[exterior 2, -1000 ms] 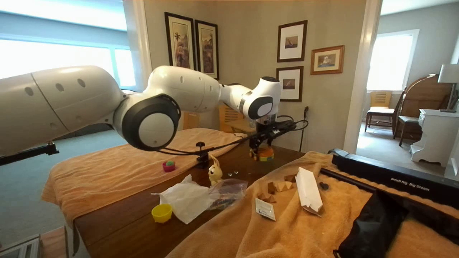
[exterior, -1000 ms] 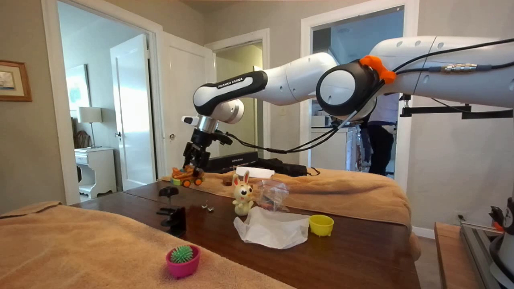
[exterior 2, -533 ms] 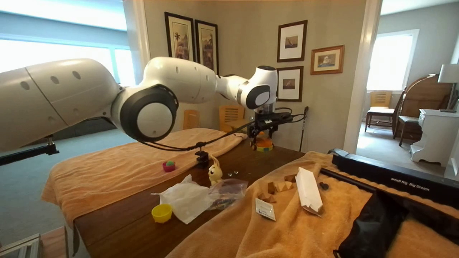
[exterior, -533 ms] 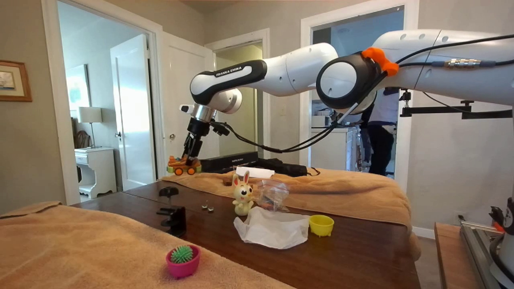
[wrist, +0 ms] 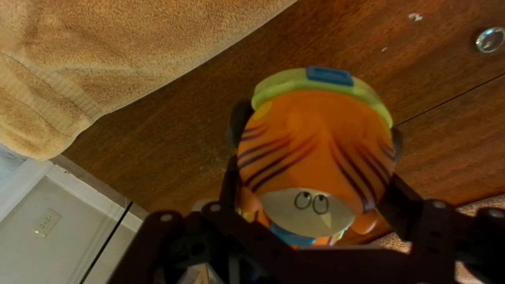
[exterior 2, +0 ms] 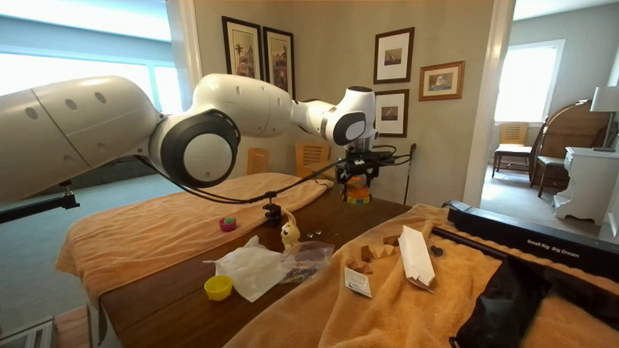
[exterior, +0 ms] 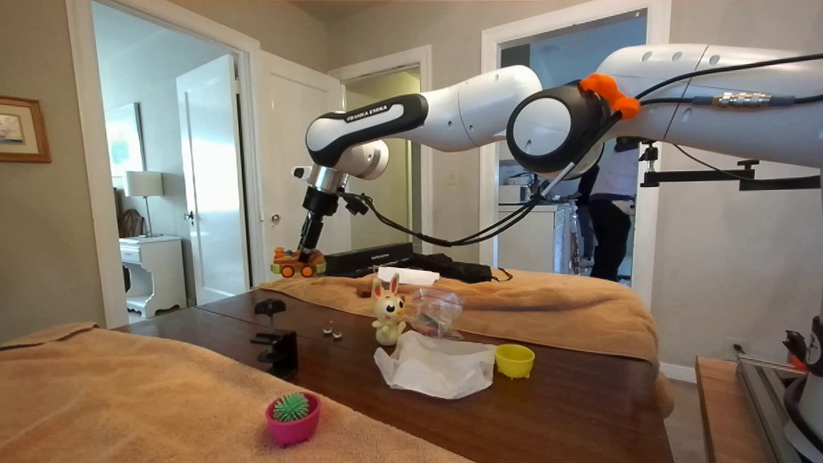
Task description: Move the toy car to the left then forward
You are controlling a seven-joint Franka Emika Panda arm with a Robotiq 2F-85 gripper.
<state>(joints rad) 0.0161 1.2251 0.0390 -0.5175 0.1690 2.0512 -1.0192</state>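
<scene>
The toy car (exterior: 299,265), orange with dark stripes, a green bumper and dark wheels, hangs level above the far end of the brown table (exterior: 231,308). My gripper (exterior 2: 358,185) is closed around it, one finger on each side, in both exterior views. In the wrist view the car (wrist: 315,146) fills the space between the black fingers (wrist: 230,185); its striped orange top and a pale face with two eyes show. The car's underside is hidden there.
A white rabbit figure (exterior: 389,315), black clamp (exterior: 276,350), glass gems (exterior: 333,333), white paper (exterior: 440,370), plastic bag (exterior: 437,312) and yellow bowl (exterior: 514,361) stand on the table. Towels (exterior: 116,386) cover both long sides; a pink bowl (exterior: 292,427) holds a green spiky ball.
The arm has risen, and the toy car has gone up with it from near the tabletop. Over the last half second both have shifted slightly right in both exterior views. The grip is unchanged.
</scene>
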